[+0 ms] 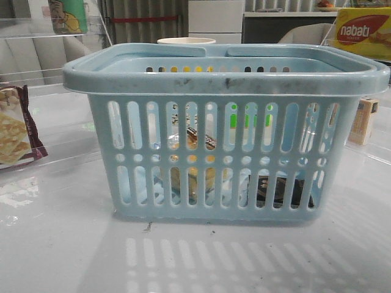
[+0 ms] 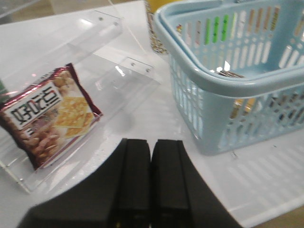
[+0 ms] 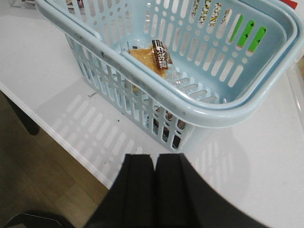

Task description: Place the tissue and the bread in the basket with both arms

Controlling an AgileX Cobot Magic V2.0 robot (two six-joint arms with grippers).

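Observation:
The light-blue basket [image 1: 226, 70] stands on the white table, filling the front view. The bread [image 3: 151, 59], golden-brown in a clear packet with a dark label band, lies on the basket floor; through the slots it shows in the front view [image 1: 192, 174]. The black tissue pack [image 1: 278, 189] lies inside at the basket's right, seen through the slots; in the right wrist view it shows dark behind the near wall [image 3: 166, 128]. My left gripper [image 2: 150, 142] is shut and empty, above the table left of the basket [image 2: 228, 90]. My right gripper [image 3: 155, 157] is shut and empty, above the table edge beside the basket [image 3: 213, 114].
A maroon-edged cracker packet [image 2: 47, 114] lies in a clear acrylic tray [image 2: 118, 80] left of the basket; it also shows in the front view [image 1: 15, 131]. A yellow nabati box [image 1: 363, 30] and a small carton [image 1: 363, 119] stand at the right. A cup [image 1: 186, 41] stands behind the basket.

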